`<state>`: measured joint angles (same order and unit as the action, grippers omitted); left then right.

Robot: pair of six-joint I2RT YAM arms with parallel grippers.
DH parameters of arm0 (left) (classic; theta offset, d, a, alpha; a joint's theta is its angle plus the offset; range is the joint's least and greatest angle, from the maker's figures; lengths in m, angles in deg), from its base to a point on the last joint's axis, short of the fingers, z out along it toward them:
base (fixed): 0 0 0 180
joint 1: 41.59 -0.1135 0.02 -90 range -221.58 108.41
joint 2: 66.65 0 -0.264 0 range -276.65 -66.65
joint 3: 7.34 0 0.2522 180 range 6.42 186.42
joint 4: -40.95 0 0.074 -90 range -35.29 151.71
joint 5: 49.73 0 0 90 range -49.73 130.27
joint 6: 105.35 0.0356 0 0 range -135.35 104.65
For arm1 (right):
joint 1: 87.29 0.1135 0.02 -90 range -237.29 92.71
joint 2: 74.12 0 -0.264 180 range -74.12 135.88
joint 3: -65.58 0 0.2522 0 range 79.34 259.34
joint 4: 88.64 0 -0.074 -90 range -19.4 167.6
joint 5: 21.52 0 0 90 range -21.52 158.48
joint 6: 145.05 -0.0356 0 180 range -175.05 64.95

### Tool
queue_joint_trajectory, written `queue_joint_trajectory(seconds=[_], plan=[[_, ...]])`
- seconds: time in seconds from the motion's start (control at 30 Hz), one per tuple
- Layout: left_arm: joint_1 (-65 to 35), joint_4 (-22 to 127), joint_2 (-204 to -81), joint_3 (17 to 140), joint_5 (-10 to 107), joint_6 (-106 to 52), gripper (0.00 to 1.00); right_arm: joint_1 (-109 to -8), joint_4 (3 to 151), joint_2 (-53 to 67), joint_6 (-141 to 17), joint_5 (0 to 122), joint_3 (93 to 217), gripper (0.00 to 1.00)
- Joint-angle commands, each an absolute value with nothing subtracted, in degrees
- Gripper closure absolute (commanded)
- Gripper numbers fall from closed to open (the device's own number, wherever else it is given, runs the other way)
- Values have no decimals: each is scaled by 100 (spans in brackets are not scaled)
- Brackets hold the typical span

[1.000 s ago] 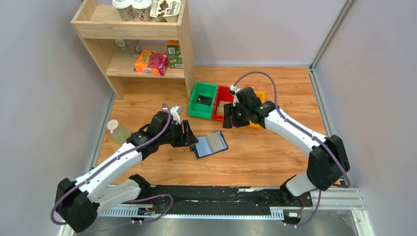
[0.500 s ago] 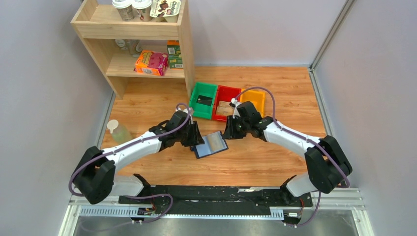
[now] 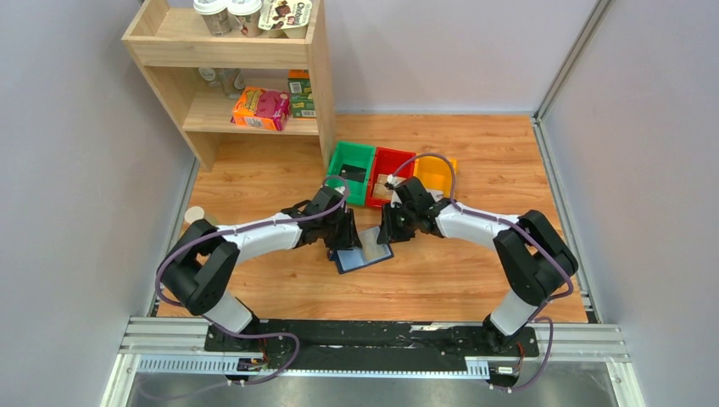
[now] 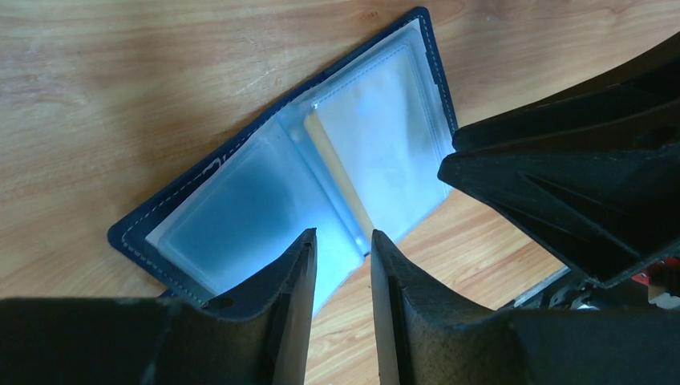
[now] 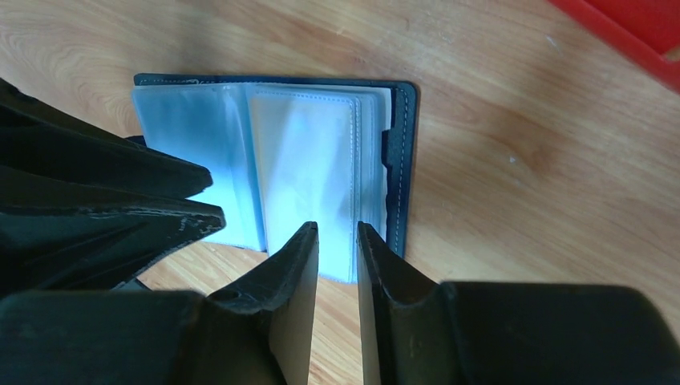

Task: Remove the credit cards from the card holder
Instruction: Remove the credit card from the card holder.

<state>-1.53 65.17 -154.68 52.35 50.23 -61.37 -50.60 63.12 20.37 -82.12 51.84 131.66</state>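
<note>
The card holder [image 3: 365, 252] lies open on the wooden floor, navy outside with blue-grey clear pockets. In the left wrist view [image 4: 265, 200] a tan-gold credit card [image 4: 340, 181] shows edge-on in a pocket by the spine. My left gripper [image 3: 343, 236] hovers over the holder's left half, its jaws a narrow gap apart and empty [image 4: 342, 241]. My right gripper [image 3: 387, 231] hovers at the holder's upper right edge, jaws also narrowly apart and empty [image 5: 337, 233], just above the right-hand pockets [image 5: 309, 160]. The two grippers nearly meet over the holder.
Green [image 3: 340, 187], red [image 3: 374, 194] and yellow [image 3: 438, 174] bins stand in a row just behind the holder. The green one holds a dark flat card [image 3: 353, 175]. A wooden shelf [image 3: 320, 85] with boxes stands at the back left. A bottle cap [image 3: 194, 214] shows behind the left arm.
Both arms have closed in on the card holder: the left gripper moved right over its left half, the right gripper came down from the bins to its upper right edge.
</note>
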Motion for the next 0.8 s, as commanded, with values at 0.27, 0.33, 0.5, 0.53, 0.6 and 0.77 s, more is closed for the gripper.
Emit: queue_joint_trajectory(seconds=[0.27,0.33,0.5,0.53,0.6,0.77], plan=[[-151,6201,-16095,5397,5504,-5886,67,-4923,6336,2256,-8221,5406,13366,74],[-177,6244,-16113,5379,5495,-5859,70,-4923,6336,2212,-8203,5425,13322,74],[-221,6306,-16157,5327,5477,-5806,78,-4906,6362,2299,-8212,5249,13313,74],[-221,6306,-16192,5326,5486,-5815,80,-4906,6371,2308,-8212,5197,13305,74],[-221,6280,-16227,5300,5513,-5815,84,-4897,6450,2326,-8221,5039,13296,74],[-221,6245,-16280,5256,5504,-5815,86,-4897,6643,2300,-8291,4740,13296,73]])
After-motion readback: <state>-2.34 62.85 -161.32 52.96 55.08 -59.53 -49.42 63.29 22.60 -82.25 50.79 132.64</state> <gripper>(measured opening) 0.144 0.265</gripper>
